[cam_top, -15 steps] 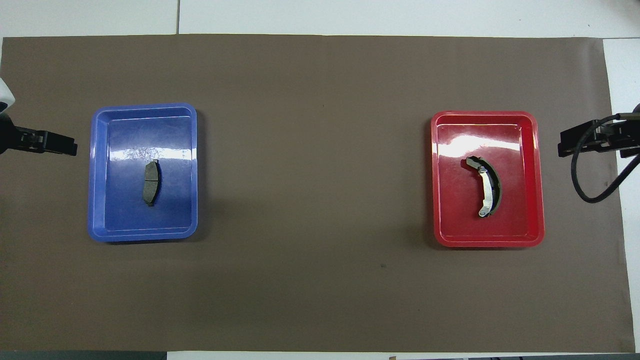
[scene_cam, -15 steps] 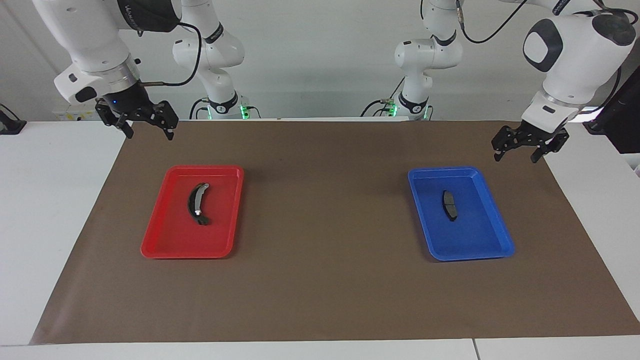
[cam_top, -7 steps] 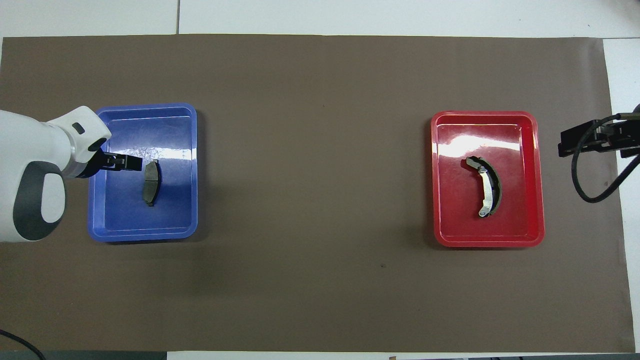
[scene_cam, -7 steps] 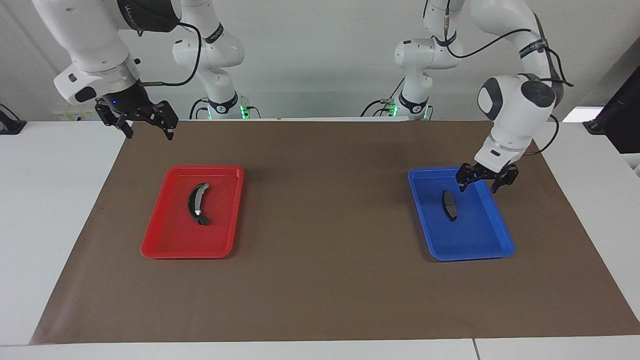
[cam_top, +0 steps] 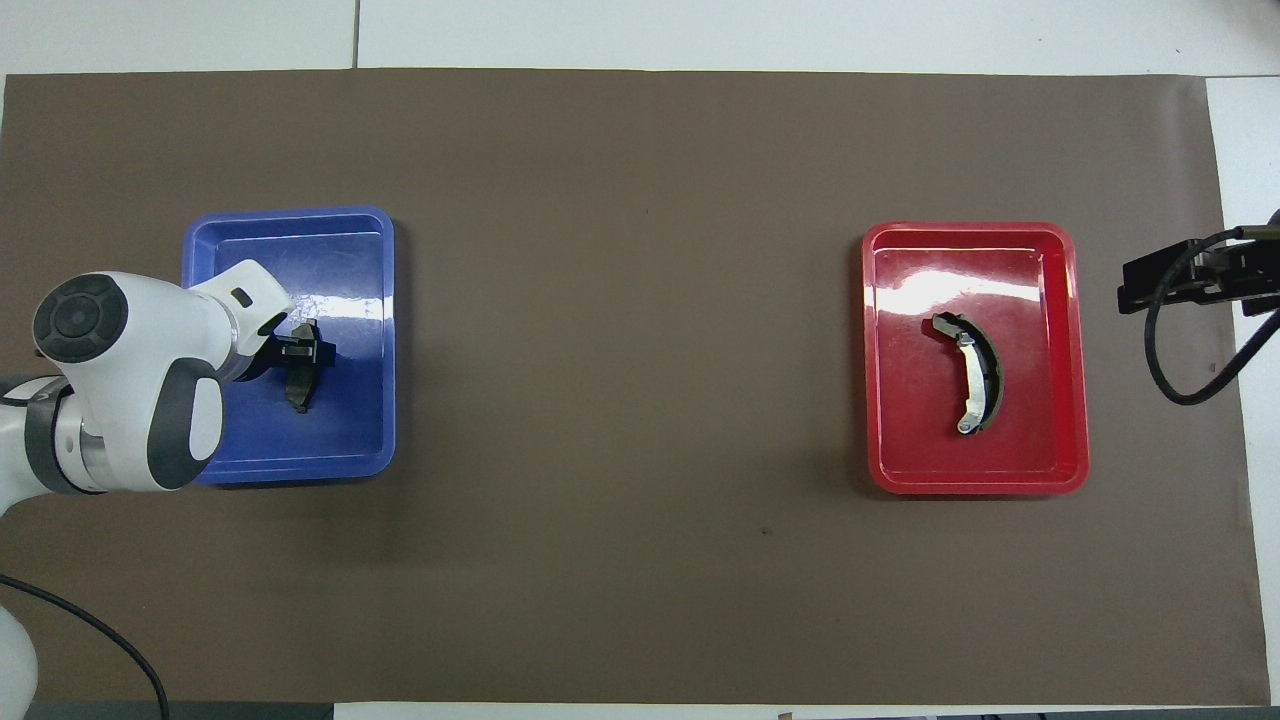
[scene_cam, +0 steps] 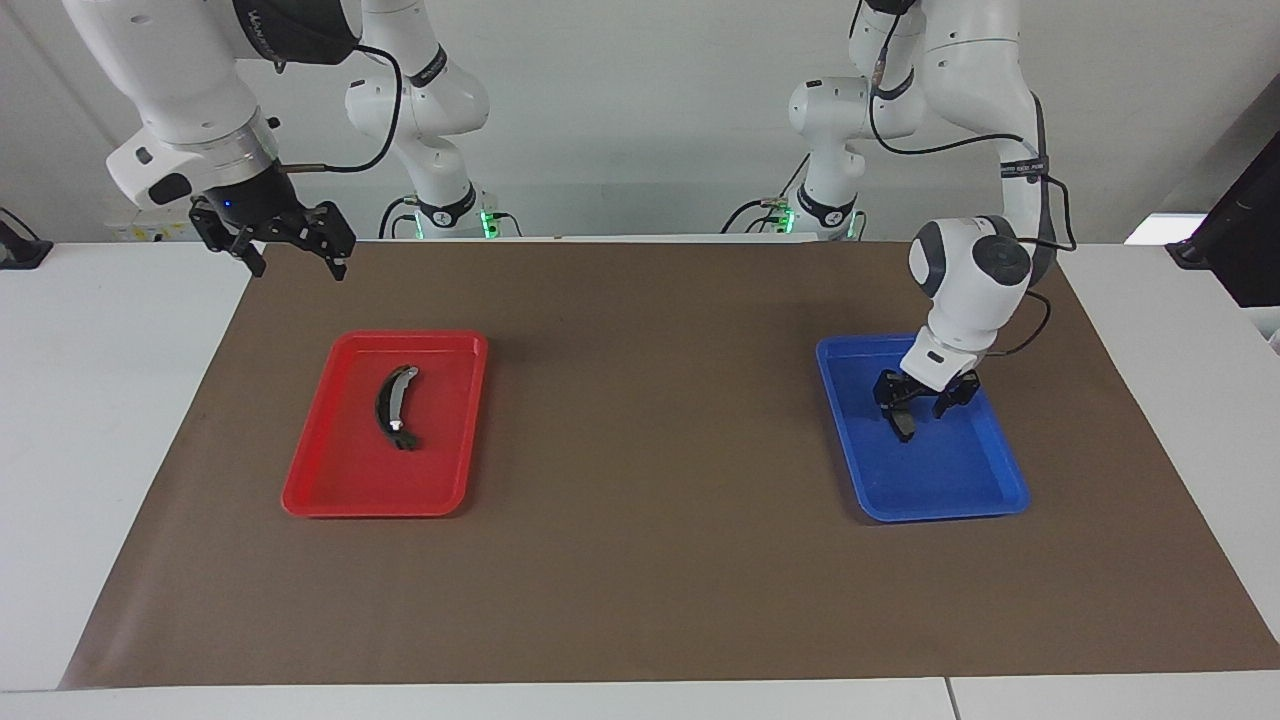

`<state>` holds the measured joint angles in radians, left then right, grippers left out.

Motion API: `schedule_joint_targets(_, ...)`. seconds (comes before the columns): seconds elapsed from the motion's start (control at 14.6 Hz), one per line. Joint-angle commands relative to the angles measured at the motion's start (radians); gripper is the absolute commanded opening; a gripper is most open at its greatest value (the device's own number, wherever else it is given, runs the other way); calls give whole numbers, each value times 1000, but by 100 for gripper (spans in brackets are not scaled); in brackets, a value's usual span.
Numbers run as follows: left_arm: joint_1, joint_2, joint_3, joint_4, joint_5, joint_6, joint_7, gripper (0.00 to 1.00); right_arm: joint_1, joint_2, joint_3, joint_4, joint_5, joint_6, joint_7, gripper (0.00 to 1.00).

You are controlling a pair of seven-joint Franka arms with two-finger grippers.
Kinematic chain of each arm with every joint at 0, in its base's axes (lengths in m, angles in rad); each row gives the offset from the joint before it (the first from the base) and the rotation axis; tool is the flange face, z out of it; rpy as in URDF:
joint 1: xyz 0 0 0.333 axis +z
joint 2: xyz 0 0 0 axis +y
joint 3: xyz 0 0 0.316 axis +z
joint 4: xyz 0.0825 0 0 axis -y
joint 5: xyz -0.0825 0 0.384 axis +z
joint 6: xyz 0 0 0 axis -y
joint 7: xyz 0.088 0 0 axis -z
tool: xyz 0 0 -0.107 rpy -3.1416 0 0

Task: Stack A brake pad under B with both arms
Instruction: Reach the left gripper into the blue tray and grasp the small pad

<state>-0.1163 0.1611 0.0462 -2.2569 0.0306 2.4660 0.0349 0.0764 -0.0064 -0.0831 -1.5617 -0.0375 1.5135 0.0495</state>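
The short, all-dark A brake pad lies in the blue tray at the left arm's end of the table. My left gripper is low in that tray, open, with its fingers on either side of the pad's end farther from the robots; in the overhead view the gripper covers that end of the pad. B, the long crescent with a silvery strip, lies in the red tray. My right gripper waits open in the air over the mat's edge, empty.
The two trays, blue and red, stand far apart on a brown mat. B lies alone in the red tray. The right gripper hangs over the mat's edge beside the red tray.
My left arm has swung in from the table's end over the blue tray and come down with its open fingers around the short pad. The right arm has not moved.
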Motion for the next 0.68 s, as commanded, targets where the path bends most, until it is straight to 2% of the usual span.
schedule_joint_targets(0.0,-11,-14,11,-30,-8,13,-36,49,-7,-14,5,-14,-4,-9,-8,100)
schedule_joint_targets(0.07,-13,-15,11,-29,-8,8,-44,43,-9,-14,5,-14,-4,-9,-10,100)
schedule_joint_targets(0.27,-25,-28,12,-17,-8,-25,-46,34,-9,-15,5,-20,-2,-7,-7,100)
schedule_joint_targets(0.48,-66,-31,14,89,-6,-155,-78,23,-9,-36,5,-58,1,7,-7,100)
schedule_joint_targets(0.61,-123,-20,14,141,-1,-191,-172,23,-10,-56,5,-113,4,78,-10,100)
